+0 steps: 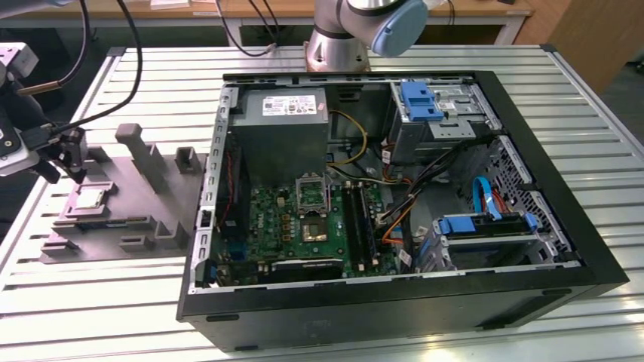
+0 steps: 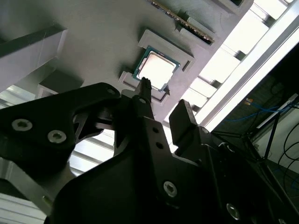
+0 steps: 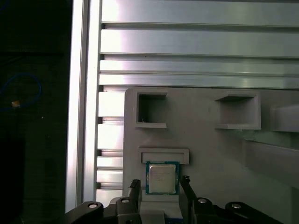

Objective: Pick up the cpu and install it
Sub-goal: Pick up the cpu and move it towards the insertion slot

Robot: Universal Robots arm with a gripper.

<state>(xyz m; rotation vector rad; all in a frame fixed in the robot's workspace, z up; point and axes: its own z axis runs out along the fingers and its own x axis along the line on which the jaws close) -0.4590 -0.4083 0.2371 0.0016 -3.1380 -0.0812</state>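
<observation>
exterior view high, angled down over table [image 1: 593, 113], both wrist views close behind my pincer [image 3: 160, 184], all sharing cpu [image 1: 92, 197]

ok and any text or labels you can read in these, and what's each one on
White label on the power supply, exterior view: lines of print, too small to read.
Metal top of the cpu, first wrist view: faint markings, not legible.
No other readable words, numbers or signs.
</observation>
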